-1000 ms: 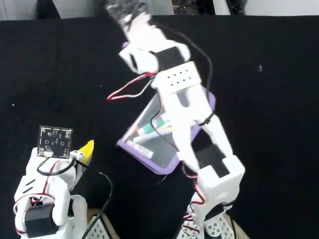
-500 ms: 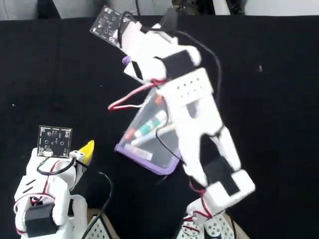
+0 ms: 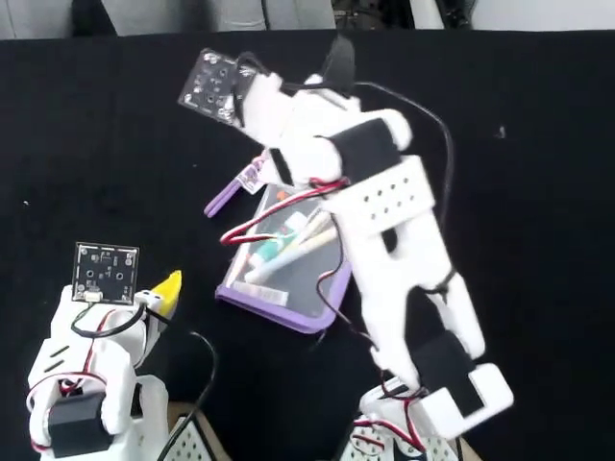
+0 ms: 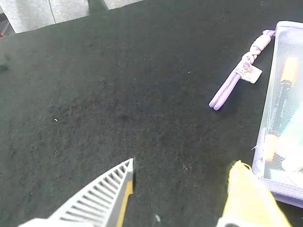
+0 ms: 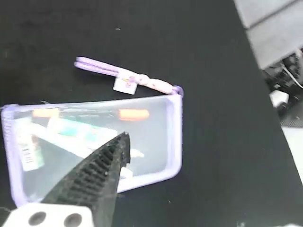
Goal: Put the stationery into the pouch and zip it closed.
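Well, the clear purple-edged pouch [image 3: 288, 293] lies on the black table [image 3: 519, 192] with the pens [image 3: 279, 248] inside, so we judge zipping is the step in hand. We should now draw both arms back. The left tool [image 4: 183, 164] gapes empty nearby. The right tool [image 5: 116, 149] hangs above the pouch, and it is open and empty. Its wires [image 3: 258, 226] dangle across the pouch.

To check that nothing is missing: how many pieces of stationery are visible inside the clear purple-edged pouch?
At least 4, all inside the clear purple-edged pouch: an orange-ended pen along one long side, a teal-and-white marker in the middle, two pale pens beside it. More may be hidden.
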Action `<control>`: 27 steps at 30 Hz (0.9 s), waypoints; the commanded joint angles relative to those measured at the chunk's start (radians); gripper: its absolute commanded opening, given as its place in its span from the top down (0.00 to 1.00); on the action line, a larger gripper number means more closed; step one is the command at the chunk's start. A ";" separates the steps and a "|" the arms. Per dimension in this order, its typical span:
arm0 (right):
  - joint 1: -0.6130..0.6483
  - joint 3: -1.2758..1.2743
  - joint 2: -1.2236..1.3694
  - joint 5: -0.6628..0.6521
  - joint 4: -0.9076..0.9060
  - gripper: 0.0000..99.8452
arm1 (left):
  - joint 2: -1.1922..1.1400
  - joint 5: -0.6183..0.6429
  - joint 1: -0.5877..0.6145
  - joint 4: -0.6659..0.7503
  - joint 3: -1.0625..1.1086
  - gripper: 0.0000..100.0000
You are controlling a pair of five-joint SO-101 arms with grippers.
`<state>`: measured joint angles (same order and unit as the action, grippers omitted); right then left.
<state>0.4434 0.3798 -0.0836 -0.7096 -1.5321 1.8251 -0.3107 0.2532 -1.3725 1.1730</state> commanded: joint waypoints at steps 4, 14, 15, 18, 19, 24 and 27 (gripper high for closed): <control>-0.150 -0.008 -0.189 -0.012 -0.041 0.44 | 0.000 0.009 0.002 -0.035 -0.145 0.85; -0.176 -0.188 -0.476 0.203 -0.081 0.93 | 0.002 0.161 0.002 -0.150 -0.371 0.96; -0.176 -0.211 -0.515 0.242 -0.071 0.94 | 0.002 0.175 0.002 -0.152 -0.375 0.97; -0.178 -0.303 -0.642 0.318 -0.064 0.94 | 0.002 0.196 0.004 -0.153 -0.374 0.97; -0.178 -0.344 -0.688 0.333 -0.064 0.94 | 0.002 0.206 0.005 -0.153 -0.371 0.97; -0.178 -0.670 -0.970 0.358 -0.020 0.94 | 0.003 0.256 0.002 -0.140 -0.305 0.97; -0.178 -0.928 -1.175 0.359 0.083 0.94 | 0.003 0.279 0.002 -0.089 -0.220 0.97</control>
<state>0.2823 -0.2509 -1.0119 -0.3629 -1.5689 1.8267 -0.0667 0.2547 -1.5152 0.8815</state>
